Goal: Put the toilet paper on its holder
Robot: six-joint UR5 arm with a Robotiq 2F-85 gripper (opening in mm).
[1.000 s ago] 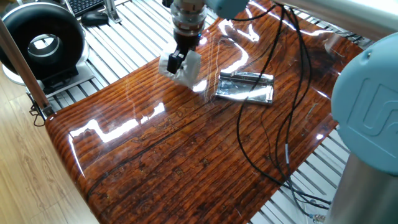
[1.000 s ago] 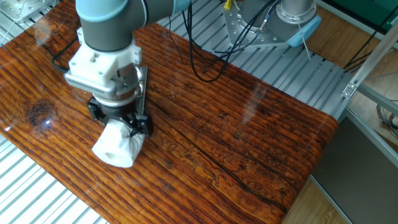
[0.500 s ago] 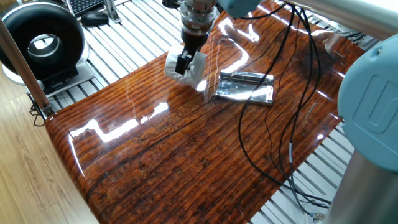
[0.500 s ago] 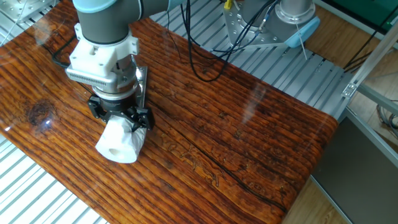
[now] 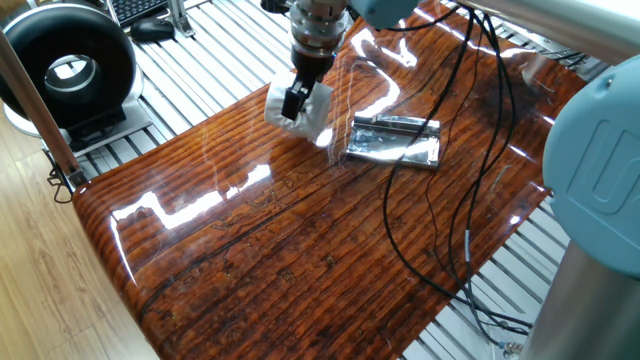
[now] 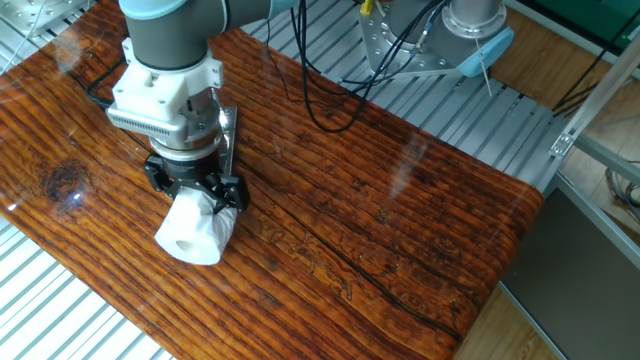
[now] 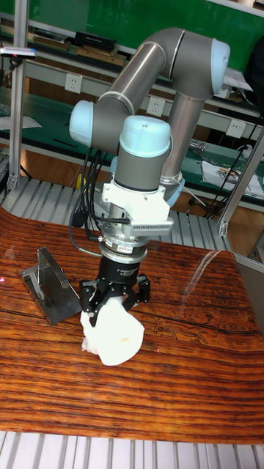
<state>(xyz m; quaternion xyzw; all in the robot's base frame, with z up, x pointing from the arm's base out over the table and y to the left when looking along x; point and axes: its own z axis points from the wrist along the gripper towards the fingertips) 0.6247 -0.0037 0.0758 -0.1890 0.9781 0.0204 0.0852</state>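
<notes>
The toilet paper (image 5: 305, 108) is a white, squashed roll with its core hole showing (image 6: 190, 236). My gripper (image 5: 295, 101) is shut on it from above, the black fingers (image 7: 91, 299) pinching its top. The roll (image 7: 112, 334) sits low over the wooden table; I cannot tell whether it touches. The holder (image 5: 395, 140), a shiny silver bracket with upturned ends, lies flat on the table just beside the roll and apart from it. In the tall fixed view the holder (image 7: 50, 290) is left of the gripper (image 7: 111, 306). In the other fixed view the arm hides most of it.
The glossy wooden table (image 5: 300, 250) curves down at its edges. Black cables (image 5: 440, 200) trail across it past the holder. A round black device (image 5: 68, 68) stands off the table at far left. Slatted metal flooring (image 6: 60, 320) surrounds the table.
Over the last second the gripper carried the roll a little toward the holder, and it is still moving slowly.
</notes>
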